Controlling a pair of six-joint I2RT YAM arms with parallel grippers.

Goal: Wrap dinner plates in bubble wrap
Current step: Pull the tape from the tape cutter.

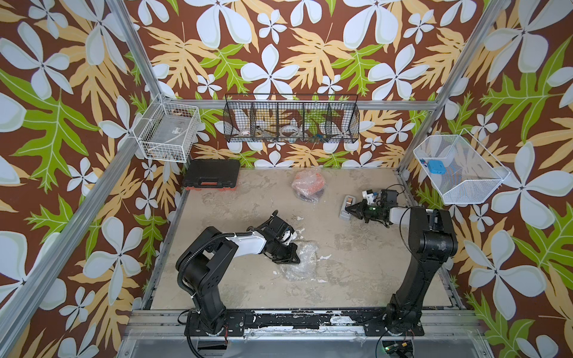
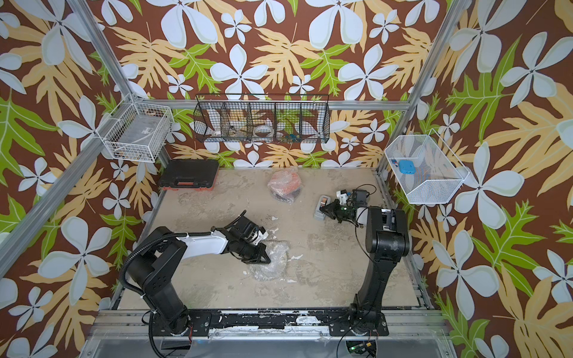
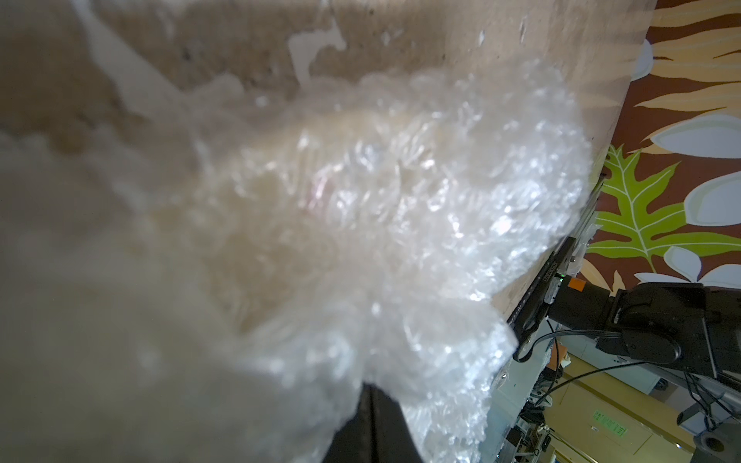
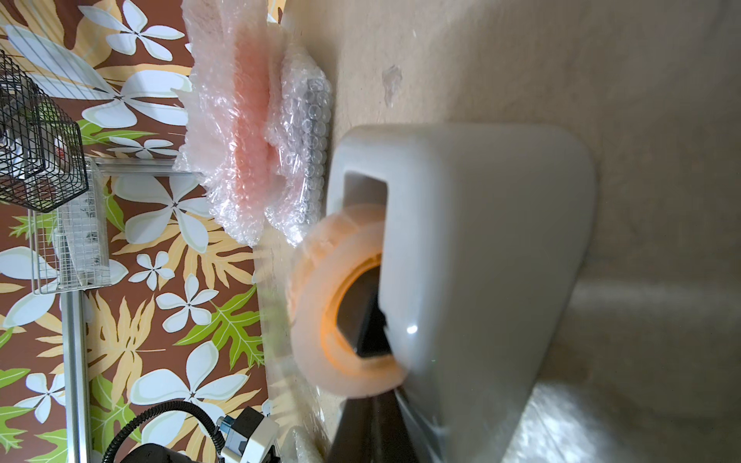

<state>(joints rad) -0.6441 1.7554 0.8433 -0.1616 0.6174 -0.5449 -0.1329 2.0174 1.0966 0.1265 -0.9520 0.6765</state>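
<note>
Left claw (image 1: 292,260) pinches bubble wrap (image 1: 301,267), well apart from tape dispenser (image 1: 344,216); right claw (image 1: 349,211) pressed together there, hold unclear. We fear pull drags dispenser, wrap springs open.

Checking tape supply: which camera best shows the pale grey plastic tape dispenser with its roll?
The right wrist view: the pale grey plastic tape dispenser is close and large, translucent roll and orange core plain. Both top views show it small; the left wrist view, not at all.

Black case (image 1: 211,177), grey tape dispenser (image 1: 346,210)
</note>
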